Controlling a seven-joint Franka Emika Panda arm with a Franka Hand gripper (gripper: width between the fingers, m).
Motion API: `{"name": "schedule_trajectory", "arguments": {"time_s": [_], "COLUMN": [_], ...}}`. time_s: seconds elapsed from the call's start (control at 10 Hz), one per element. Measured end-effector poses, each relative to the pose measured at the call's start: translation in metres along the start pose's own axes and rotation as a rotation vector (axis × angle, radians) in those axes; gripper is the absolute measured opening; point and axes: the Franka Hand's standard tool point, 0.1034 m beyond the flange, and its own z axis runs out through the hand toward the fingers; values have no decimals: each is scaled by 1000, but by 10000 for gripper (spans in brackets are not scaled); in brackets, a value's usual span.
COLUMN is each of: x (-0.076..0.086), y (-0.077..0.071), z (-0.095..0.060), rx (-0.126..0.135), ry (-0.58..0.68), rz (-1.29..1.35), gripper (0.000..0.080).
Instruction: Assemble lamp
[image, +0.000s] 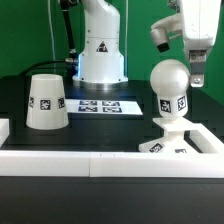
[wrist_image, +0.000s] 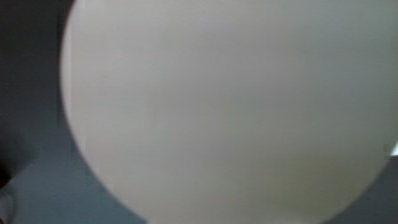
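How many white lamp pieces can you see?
3. The shade sits at the exterior view's left. The bulb stands at the right, on the flat base. No other pieces show, though some may be hidden.

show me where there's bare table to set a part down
Bare black table lies between the marker board and the white front rail, from the shade across to the base. The exterior view's right is crowded: the bulb upright over the base, the end effector close beside it.
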Motion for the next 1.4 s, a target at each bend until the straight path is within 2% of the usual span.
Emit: {"name": "schedule_trajectory", "arguments": {"time_s": [0.1,0.3,0.6,0.8,0.9,1.0,1.2,1.3,1.4], "x": [1,3,2,7,8,8,12,14,12], "y": [0,-2,1,3,4,6,13,17,20], "z": [-1,-1,-4,-4,-2,0,2,5,5], "rx": [0,1,-4,-6,-5,1,6,4,4], "ry": [0,2,2,6,5,1,-2,-1,-3], "rz": [-1,-8,-12,2,3,5,9,11,14], "gripper": [7,2,2,22,246,246,536,650,650]}}
